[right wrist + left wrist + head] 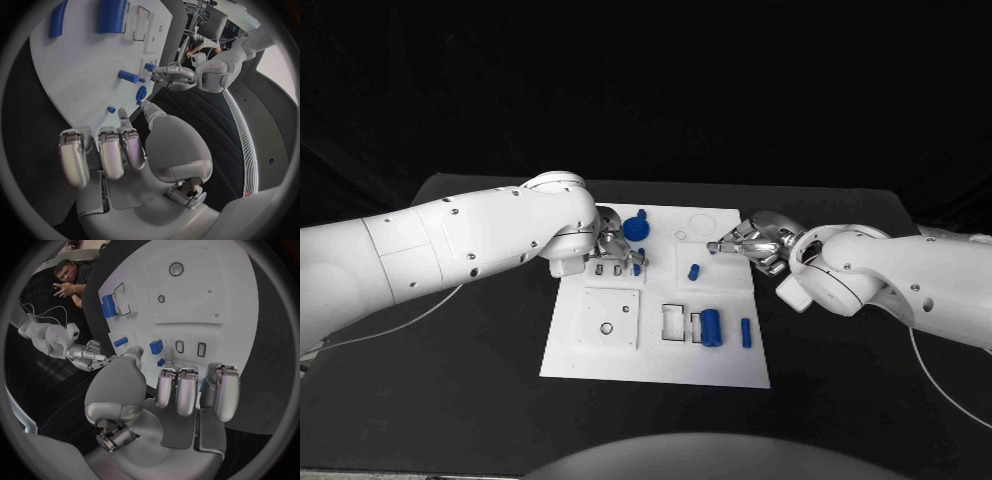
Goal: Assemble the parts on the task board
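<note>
White plastic makes up the task board (610, 362), which lies in the middle of the black table (473, 400). At the board's far left corner we see the left hand (607, 247) — its fingers hang over the row of small slots there, and we cannot tell whether they pinch anything. Just beyond the hand, by the board's far edge, sits a round blue part (635, 228). A small blue peg (694, 271) lies further right, on the board's far half. Toward the near right corner a thick blue cylinder (711, 327) lies beside a rectangular recess, with a slim blue bar (746, 333) just beside it — closer to the right edge. At the far right edge of the board our right hand (741, 243) hovers, fingers gently curled and closed, holding nothing.
</note>
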{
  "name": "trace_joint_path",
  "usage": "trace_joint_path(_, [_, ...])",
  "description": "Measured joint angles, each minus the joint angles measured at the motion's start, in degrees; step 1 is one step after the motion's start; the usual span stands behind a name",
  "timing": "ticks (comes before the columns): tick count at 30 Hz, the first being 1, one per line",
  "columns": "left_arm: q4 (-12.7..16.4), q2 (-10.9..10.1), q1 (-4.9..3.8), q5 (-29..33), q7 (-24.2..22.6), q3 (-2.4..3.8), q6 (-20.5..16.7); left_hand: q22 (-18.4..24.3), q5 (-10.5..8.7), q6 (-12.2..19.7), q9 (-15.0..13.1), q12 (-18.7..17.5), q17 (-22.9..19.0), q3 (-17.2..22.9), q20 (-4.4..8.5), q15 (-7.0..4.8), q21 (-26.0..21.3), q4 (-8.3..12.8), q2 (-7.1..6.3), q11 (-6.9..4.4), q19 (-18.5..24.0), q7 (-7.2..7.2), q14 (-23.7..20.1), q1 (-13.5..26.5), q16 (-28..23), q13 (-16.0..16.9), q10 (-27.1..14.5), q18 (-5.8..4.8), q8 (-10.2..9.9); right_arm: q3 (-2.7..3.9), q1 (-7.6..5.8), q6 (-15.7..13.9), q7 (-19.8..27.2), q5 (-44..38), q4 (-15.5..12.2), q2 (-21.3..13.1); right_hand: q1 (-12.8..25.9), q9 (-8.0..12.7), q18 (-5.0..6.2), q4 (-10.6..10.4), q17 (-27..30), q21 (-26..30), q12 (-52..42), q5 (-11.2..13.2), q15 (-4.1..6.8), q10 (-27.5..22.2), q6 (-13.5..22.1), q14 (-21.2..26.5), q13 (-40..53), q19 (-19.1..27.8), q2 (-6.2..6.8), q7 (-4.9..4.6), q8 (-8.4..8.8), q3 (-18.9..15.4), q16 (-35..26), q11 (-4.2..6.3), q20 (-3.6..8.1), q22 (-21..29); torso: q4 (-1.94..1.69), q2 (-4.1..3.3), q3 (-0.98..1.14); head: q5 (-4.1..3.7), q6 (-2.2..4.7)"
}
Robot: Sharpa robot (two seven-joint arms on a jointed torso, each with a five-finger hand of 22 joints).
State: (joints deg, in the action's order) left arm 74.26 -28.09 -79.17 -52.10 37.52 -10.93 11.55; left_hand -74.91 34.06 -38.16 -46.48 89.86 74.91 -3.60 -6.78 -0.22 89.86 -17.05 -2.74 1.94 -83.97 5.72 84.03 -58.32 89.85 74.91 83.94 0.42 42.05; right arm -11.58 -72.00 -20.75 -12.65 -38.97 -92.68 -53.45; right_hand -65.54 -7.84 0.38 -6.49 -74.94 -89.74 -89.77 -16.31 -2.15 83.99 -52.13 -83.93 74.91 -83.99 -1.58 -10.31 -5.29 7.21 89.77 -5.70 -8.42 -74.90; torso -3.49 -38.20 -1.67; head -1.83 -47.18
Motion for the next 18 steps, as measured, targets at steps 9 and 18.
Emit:
trace_joint_path(9, [-0.74,0.79,0.01,0.13,0.42,-0.01,0.43,0.00,-0.24,0.00,-0.23,0.00,0.00,0.00,0.00,0.00,0.00,0.00,0.31,0.00,0.00,0.00,0.00,0.30,0.00,0.00,0.00,0.00,0.00,0.00,0.06,0.05,-0.05,0.00,0.06,0.10,0.00,0.00,0.00,0.00,0.01,0.00,0.00,0.00,0.00,0.00,0.00,0.00,0.00,0.00,0.00,0.00,0.00,0.00,0.00,0.00,0.00,-0.05,-0.01,-0.03,-0.02,-0.04,0.00])
trace_joint_path(18, [-2.68,1.75,0.06,0.43,0.53,-0.14,1.04,0.00,-0.24,0.00,-0.35,0.00,-0.01,0.17,0.00,0.00,0.00,0.17,0.56,0.00,0.00,0.00,0.00,0.05,0.00,0.00,0.00,0.01,0.00,0.00,0.06,-0.05,0.02,-0.01,0.00,0.18,-0.30,-0.06,0.00,0.00,0.01,0.00,0.00,-0.25,0.00,0.00,0.00,0.00,0.00,0.00,-0.30,0.00,0.00,0.00,0.00,0.00,0.00,-0.04,0.00,-0.01,-0.04,-0.30,-0.21])
